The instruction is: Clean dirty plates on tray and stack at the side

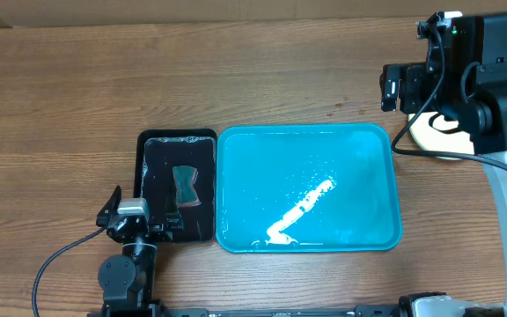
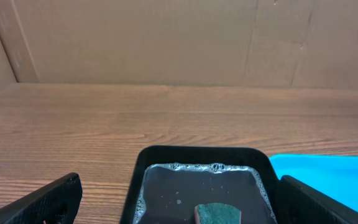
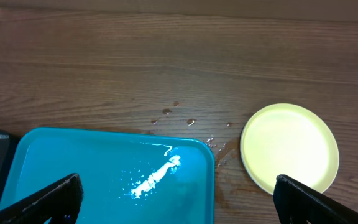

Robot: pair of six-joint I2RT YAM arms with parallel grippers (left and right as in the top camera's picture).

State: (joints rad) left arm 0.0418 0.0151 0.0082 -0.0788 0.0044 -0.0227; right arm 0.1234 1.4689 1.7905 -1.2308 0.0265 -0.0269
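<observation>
The plates [image 3: 289, 148], only one pale yellow one showing, lay beneath and just right of the right gripper [image 3: 176, 183], off the tray [image 3: 73, 162]. That gripper gaped empty. The left gripper [image 2: 180, 183], likewise spread, sat well apart.

A black tray [image 1: 158, 172] of sudsy water holds a green sponge [image 1: 186, 184], perhaps red-backed, on the wooden table [image 1: 236, 79]; cardboard [image 2: 166, 37] stands behind
</observation>
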